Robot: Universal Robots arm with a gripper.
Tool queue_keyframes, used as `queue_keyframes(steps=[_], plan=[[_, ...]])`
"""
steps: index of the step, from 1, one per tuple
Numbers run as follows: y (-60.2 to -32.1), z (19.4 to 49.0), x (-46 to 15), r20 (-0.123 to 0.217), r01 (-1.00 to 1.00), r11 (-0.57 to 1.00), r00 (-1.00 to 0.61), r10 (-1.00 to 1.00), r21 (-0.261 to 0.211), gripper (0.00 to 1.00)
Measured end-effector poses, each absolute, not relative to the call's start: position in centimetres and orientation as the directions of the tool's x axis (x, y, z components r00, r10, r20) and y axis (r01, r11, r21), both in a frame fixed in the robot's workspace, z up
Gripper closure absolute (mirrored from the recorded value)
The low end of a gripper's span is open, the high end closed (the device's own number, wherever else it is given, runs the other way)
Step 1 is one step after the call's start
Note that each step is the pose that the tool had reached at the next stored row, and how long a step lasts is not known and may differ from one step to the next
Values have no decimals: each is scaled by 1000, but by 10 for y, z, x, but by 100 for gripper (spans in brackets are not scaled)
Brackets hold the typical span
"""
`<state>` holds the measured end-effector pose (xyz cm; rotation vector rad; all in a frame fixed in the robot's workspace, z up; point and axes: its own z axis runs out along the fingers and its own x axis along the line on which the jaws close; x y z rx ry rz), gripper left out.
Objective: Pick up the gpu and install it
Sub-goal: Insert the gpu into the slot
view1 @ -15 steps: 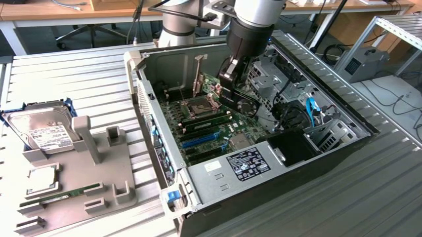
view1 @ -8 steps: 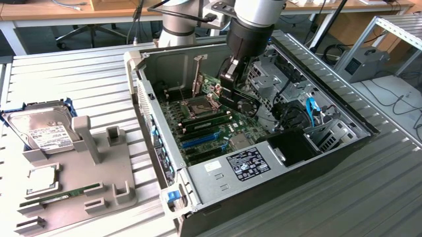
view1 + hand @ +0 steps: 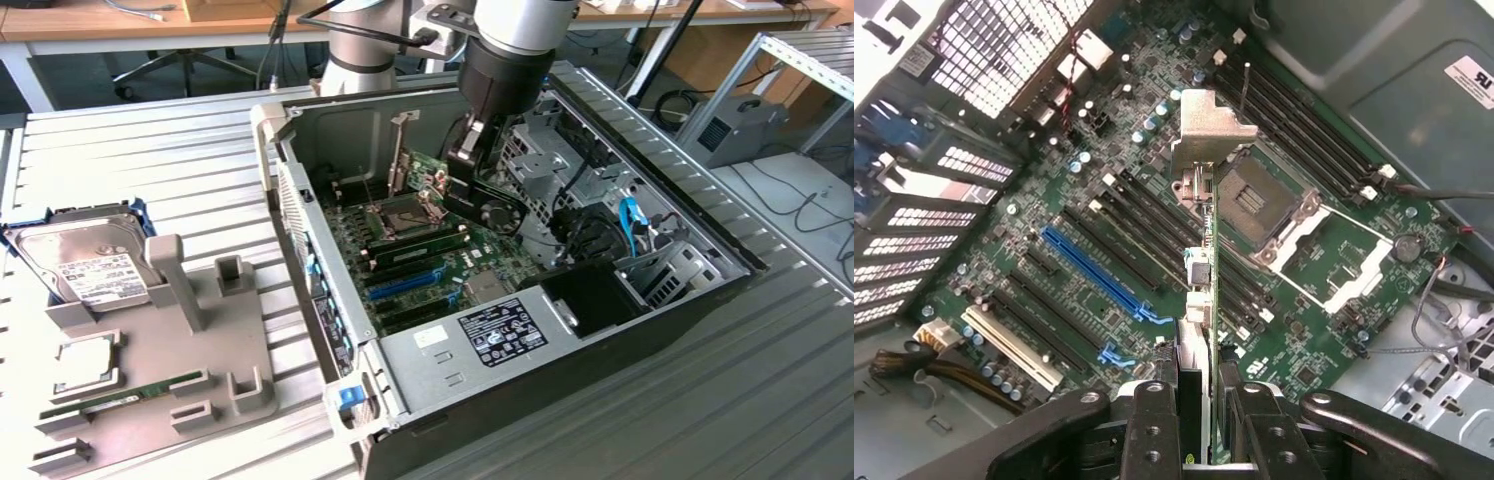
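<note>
The gpu (image 3: 1206,270) hangs on edge inside the open computer case (image 3: 641,170), just above the motherboard (image 3: 1004,250). The gripper (image 3: 1204,430) has its fingers (image 3: 1154,420) clenched on the card's upper edge, apparently so that the connector edge faces the expansion slots (image 3: 1099,270). Silver bracket (image 3: 1212,125) leading, the card looks not yet seated.

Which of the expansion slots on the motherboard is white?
The slot beside the yellow cables, at the end of the row. It alone is white; the others are black or blue.
</note>
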<state>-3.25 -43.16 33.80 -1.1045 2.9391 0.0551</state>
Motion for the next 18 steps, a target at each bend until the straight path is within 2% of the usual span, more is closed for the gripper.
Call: queue_keyframes(steps=[18], plan=[[-432, 338, -32, -14, -727, 686, -686, -727, 32, 74]])
